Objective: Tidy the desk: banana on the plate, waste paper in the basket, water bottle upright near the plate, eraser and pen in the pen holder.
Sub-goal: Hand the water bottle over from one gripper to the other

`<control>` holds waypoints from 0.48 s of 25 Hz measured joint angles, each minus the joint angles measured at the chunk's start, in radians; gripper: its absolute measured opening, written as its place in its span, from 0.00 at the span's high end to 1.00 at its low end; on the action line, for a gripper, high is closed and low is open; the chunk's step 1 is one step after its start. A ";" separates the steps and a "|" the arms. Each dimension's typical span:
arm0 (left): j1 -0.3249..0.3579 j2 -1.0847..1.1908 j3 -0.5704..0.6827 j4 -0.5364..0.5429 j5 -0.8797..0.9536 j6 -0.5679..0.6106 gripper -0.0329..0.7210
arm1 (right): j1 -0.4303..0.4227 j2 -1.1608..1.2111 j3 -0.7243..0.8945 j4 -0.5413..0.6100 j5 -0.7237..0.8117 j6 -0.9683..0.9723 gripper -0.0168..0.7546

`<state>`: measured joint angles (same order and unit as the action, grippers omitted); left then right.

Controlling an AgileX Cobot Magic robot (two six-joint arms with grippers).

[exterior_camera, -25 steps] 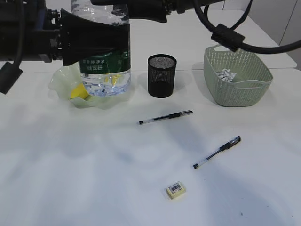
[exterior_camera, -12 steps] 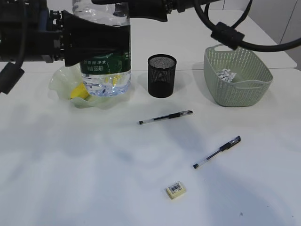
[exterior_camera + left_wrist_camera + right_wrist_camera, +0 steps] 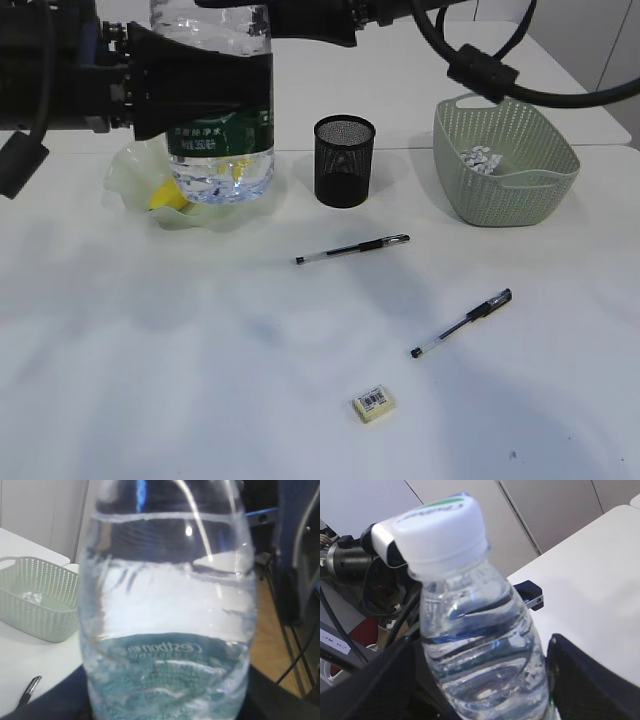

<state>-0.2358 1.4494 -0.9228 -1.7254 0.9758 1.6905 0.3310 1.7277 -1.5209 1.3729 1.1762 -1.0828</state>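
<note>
Standing upright at far left over the plate [image 3: 135, 185], the bottle [image 3: 220, 120] is pinched at its label by the left gripper [image 3: 205, 95], full, heavy and probably slick, while the right gripper [image 3: 480, 680] straddles it, spread.

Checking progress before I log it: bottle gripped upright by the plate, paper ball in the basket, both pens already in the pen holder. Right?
Not quite. Both pens lie on the desk, outside the pen holder, as the exterior view shows. The rest holds: the water bottle is gripped upright at the plate, and the waste paper is in the basket.
</note>
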 joint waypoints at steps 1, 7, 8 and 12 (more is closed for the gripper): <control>0.002 0.000 0.000 0.000 0.000 0.000 0.44 | 0.000 0.000 0.000 -0.002 -0.001 0.002 0.20; 0.003 0.000 0.000 0.004 0.000 0.000 0.44 | 0.000 0.000 0.000 -0.005 -0.002 0.002 0.20; 0.003 0.000 0.000 0.004 0.000 0.000 0.44 | 0.000 0.000 0.000 -0.008 -0.002 0.002 0.20; 0.004 0.000 0.000 0.006 -0.001 0.000 0.44 | 0.000 0.000 -0.002 -0.016 -0.002 0.006 0.20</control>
<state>-0.2317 1.4494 -0.9228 -1.7196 0.9744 1.6905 0.3310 1.7277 -1.5224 1.3564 1.1741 -1.0771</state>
